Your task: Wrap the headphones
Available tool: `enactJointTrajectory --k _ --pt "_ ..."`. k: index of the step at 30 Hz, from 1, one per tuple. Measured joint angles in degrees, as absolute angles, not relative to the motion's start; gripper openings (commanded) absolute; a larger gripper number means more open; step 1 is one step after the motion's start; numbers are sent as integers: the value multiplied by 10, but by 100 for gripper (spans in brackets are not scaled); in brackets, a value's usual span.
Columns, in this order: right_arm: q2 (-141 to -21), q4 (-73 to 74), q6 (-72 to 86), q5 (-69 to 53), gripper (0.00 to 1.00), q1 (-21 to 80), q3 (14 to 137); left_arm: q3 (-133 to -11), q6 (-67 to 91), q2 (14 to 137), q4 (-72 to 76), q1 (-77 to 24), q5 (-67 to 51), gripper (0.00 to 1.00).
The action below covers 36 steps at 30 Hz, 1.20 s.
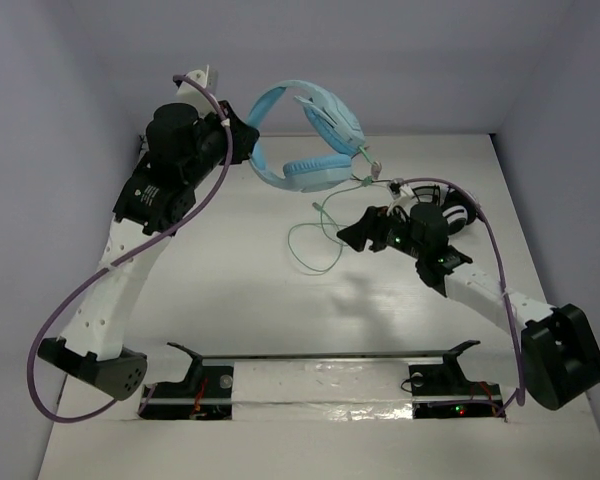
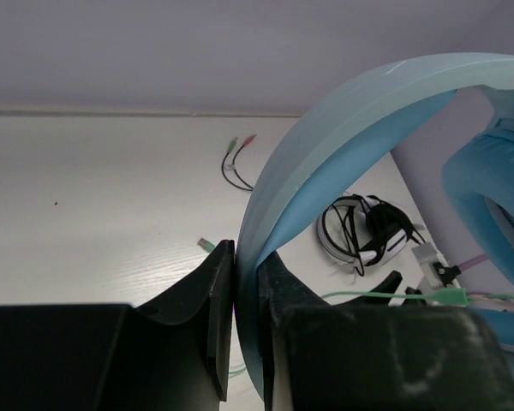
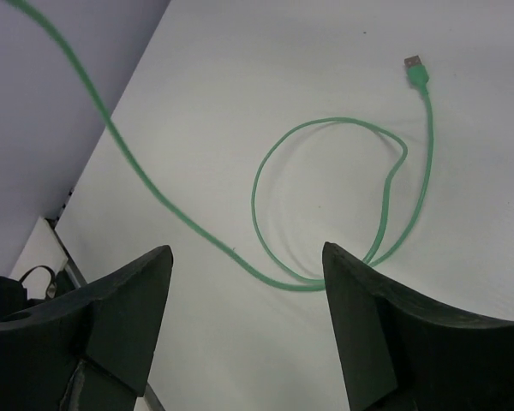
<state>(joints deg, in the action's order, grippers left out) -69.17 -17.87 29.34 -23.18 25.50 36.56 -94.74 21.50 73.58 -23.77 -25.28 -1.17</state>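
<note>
Filling the bottom of the left wrist view, two black fingers (image 2: 216,295) of the left jaws are closed on the wide light-blue headband of the headphones (image 2: 317,145), the band pinched edge-on in the narrow slot between them. From there the band arcs up and across to the upper right of that frame, where one blue earcup (image 2: 488,205) hangs.

In the top view the left arm (image 1: 170,160) reaches to the upper left of the frame. The headphones sit at upper centre, headband toward the left jaws and a padded earcup lowest. That cup hangs clear of the bench (image 1: 230,310). A thin green cable (image 1: 315,250) drops from the earcups and lies on the bench in a loose loop at mid-frame.

The right arm (image 1: 470,285) comes in from the lower right, and the right jaws are wide open just right of that loop, holding nothing. In the right wrist view their two fingers (image 3: 120,317) frame the bottom corners. Between them the cable lies in an oval loop on the white surface, its flat plug (image 3: 415,70) at the upper right.

Behind the right arm, smaller black-and-white headphones (image 1: 450,212) rest on the bench near its right edge. A dark cable with small plugs (image 2: 238,152) lies beyond.
</note>
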Motion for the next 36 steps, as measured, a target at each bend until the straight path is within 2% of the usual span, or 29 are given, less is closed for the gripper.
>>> enactJointTrajectory --k 12,15,18,19,20,21,22,23,24,25,26,28,30,31,33,34,36 --pt "-743 -225 271 -264 77 258 394 -1014 216 722 -269 -253 -49 0" --pt "-764 -237 271 -276 70 273 400 -1014 216 721 -269 -253 -57 0" --pt "-771 -243 270 -288 43 291 400 -1014 215 722 -271 -253 -59 0" --pt "-769 -244 271 -290 24 294 400 -1014 215 723 -273 -253 -60 0" --pt "-765 -245 270 -287 14 296 400 -1014 215 724 -274 -253 -60 0" --pt "-758 -244 270 -283 8 297 400 -1017 215 725 -277 -253 -60 0" --pt "-747 -242 274 -275 7 297 399 -1019 214 726 -277 -253 -60 0" --pt "-733 -241 278 -265 10 297 399 -1021 214 726 -277 -253 -60 0" --pt "-719 -240 281 -253 19 297 399 -1024 213 727 -278 -253 -60 0" --pt "-704 -239 284 -239 36 297 399 -1028 213 729 -278 -253 -60 0" --pt "-687 -235 286 -223 42 297 399 -1033 212 731 -278 -253 -60 0" --pt "-650 -231 289 -196 50 297 395 -1045 211 735 -279 -253 -60 0" --pt "-612 -223 288 -180 54 296 388 -1058 209 739 -281 -253 -60 0" --pt "-592 -221 286 -181 61 296 383 -1065 209 741 -282 -253 -60 0" --pt "-558 -216 283 -195 67 296 373 -1080 209 747 -284 -253 -60 0" --pt "-545 -214 282 -207 73 296 369 -1089 208 750 -286 -253 -61 0" --pt "-532 -213 278 -235 78 296 363 -1103 208 757 -289 -253 -61 0"
